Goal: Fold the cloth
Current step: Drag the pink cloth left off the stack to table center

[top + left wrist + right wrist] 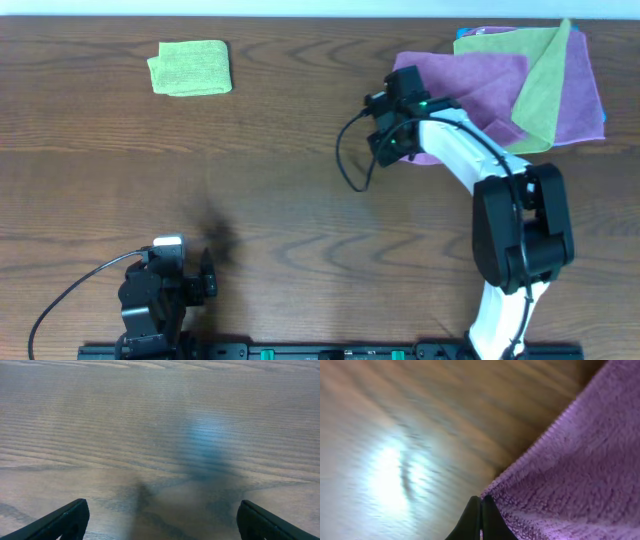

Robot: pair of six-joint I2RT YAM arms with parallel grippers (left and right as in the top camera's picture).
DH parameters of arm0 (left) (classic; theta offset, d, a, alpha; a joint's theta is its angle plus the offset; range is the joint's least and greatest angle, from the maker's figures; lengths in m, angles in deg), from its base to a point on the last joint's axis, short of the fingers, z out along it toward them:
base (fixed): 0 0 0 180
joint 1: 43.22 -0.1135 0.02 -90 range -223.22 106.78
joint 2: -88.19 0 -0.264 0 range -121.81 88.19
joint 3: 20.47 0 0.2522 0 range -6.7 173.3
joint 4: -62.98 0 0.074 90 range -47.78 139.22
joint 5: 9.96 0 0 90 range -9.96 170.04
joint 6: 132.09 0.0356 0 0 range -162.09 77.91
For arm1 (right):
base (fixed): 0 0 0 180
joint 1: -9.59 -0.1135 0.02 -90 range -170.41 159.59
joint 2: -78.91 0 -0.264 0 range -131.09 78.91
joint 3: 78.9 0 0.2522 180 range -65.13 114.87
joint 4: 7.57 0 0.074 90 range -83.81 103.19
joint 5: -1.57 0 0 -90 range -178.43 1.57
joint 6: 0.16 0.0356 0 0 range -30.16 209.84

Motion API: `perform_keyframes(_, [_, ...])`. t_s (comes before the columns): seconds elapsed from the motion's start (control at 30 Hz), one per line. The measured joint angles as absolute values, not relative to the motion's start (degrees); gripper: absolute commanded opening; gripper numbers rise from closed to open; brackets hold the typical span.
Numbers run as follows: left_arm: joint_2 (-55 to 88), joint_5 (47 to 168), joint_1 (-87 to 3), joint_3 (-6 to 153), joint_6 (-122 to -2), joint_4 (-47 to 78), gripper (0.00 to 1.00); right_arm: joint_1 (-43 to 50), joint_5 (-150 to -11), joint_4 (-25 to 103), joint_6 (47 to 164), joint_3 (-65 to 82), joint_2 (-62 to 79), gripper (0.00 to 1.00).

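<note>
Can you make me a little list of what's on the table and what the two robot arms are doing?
Table: brown wood
Left gripper: open, over bare table
Right gripper: shut on a corner of the purple cloth
Folded cloth: green, far left side
Cloth pile: purple and green, unfolded, far right side

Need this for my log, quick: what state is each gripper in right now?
Left gripper: open, holding nothing.
Right gripper: closed, pinching the edge of the purple cloth.
</note>
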State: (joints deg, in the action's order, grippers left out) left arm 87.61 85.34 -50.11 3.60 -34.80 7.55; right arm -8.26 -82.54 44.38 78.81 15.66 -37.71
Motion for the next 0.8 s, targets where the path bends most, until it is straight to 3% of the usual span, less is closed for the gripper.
perform_keyframes(0.8, [87.59,85.36,-50.11,3.6,-34.8,7.55,0.95,-28.24,-76.29,38.46,83.97,15.66,-37.71,0.01])
